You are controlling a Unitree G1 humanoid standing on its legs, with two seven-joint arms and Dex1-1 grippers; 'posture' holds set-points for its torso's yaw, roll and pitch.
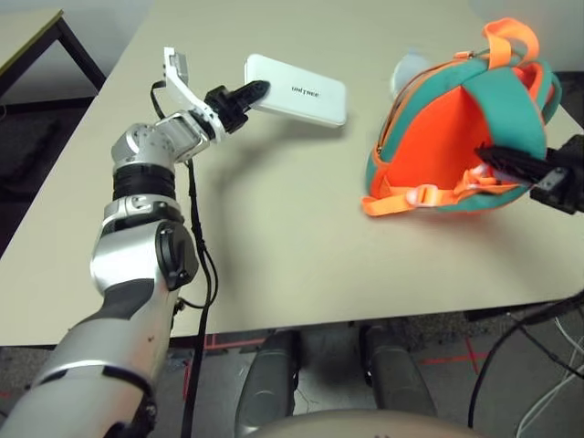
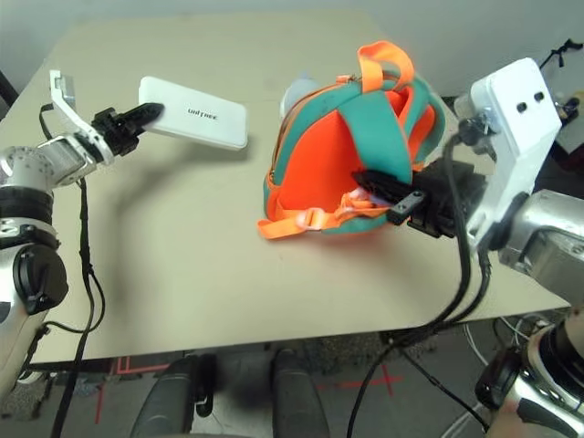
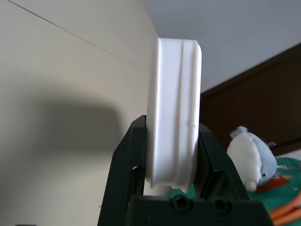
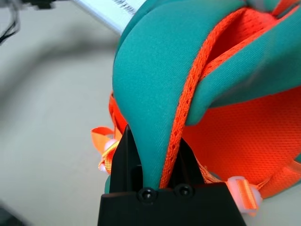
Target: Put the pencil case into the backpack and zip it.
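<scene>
above the far left part of the bench (image 1: 274, 228), the pencil case (image 1: 297, 88) is held clear of the surface, its shadow lying on the top below it; it is white, flat, with rounded corners and small dark lettering on its face. the left tool (image 1: 248, 94) pinches one short end of it, a black finger (image 3: 123, 174) pressed on each broad face, so the case juts out from the fingers toward the backpack (image 1: 465, 128). the backpack stands on the right part of the bench, well apart from the case, orange and teal, with orange straps (image 2: 306, 220) and a pale buckle trailing from its near lower edge. a grey plush charm (image 3: 251, 157) shows at its far side. the right tool (image 2: 388, 192) is closed on a teal fold (image 4: 153, 117) of the backpack with orange mesh edging, at the bag's right side
</scene>
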